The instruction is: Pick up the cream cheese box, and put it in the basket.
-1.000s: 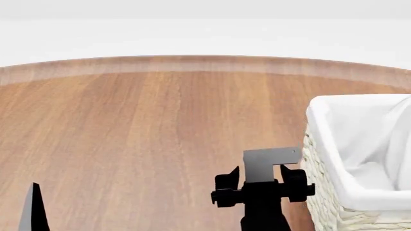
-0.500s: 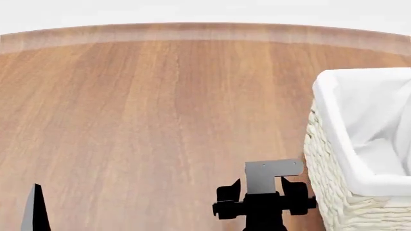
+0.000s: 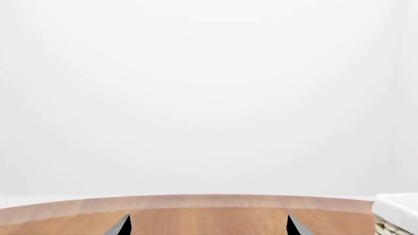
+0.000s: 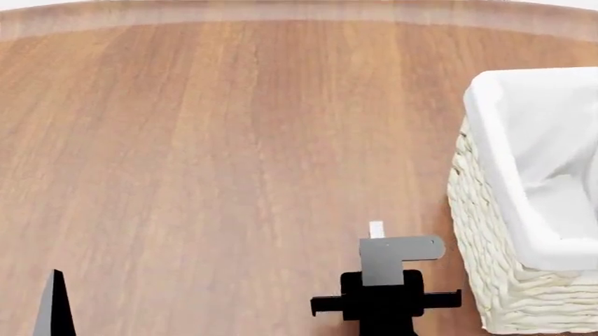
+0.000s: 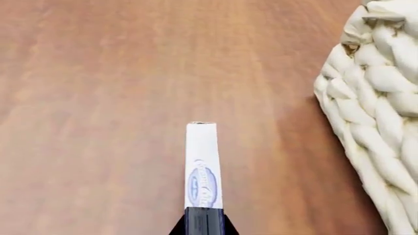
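The cream cheese box (image 5: 201,166) is a thin white box with a bluish oval logo. It is held edge-on in my right gripper (image 5: 203,221), which is shut on it above the wooden table. In the head view only the box's white tip (image 4: 377,228) shows beyond the right gripper (image 4: 379,246). The cream-white wicker basket (image 4: 486,231) with a white cloth liner stands just right of the gripper, and its woven wall (image 5: 375,122) is close beside the box. My left gripper (image 3: 207,229) is open and empty, low at the near left (image 4: 54,308).
The wooden table (image 4: 206,140) stretches ahead and to the left, with its rounded far edge (image 4: 280,10) at the top. A corner of the basket's rim (image 3: 395,208) shows in the left wrist view. No cans are in view.
The head view has tilted down, so the table's far edge and the basket have shifted in the frame. The white box tip now shows beyond the right gripper.
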Motion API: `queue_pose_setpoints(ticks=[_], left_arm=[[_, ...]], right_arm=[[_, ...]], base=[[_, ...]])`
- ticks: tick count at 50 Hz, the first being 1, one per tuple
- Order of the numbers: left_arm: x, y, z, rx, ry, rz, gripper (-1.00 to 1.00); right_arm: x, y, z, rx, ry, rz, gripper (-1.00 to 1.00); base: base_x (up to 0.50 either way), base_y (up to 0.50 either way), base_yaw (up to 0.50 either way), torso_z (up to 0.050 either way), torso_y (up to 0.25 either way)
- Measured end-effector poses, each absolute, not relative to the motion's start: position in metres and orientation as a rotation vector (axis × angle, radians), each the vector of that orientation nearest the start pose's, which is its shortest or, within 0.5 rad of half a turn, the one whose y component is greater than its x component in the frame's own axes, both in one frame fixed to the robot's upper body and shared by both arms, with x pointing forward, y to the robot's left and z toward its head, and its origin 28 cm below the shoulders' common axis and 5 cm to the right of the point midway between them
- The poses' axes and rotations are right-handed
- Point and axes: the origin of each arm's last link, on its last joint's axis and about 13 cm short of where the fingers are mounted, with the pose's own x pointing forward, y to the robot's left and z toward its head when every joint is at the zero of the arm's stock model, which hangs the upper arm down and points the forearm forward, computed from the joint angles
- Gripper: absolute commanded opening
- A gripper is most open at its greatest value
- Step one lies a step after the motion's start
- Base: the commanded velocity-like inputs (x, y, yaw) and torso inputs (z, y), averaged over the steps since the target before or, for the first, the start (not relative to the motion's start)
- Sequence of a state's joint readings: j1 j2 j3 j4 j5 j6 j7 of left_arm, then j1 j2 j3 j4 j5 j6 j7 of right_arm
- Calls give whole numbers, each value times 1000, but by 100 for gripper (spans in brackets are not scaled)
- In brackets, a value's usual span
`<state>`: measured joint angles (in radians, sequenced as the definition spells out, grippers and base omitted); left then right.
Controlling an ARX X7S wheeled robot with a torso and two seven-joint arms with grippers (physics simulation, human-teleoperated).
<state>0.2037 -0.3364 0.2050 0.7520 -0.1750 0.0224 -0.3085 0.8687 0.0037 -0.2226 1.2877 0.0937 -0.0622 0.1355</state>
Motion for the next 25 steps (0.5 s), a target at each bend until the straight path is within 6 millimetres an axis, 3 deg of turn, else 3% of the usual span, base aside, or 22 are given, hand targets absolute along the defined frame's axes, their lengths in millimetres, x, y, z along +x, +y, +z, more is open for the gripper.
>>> queue_pose_setpoints(ticks=[25], left_arm=[[147,205,128,-52,-485,-79,100]], right_arm=[[361,-87,23,-127,303,-36,-100]], base=[[0,0,0,0,4]])
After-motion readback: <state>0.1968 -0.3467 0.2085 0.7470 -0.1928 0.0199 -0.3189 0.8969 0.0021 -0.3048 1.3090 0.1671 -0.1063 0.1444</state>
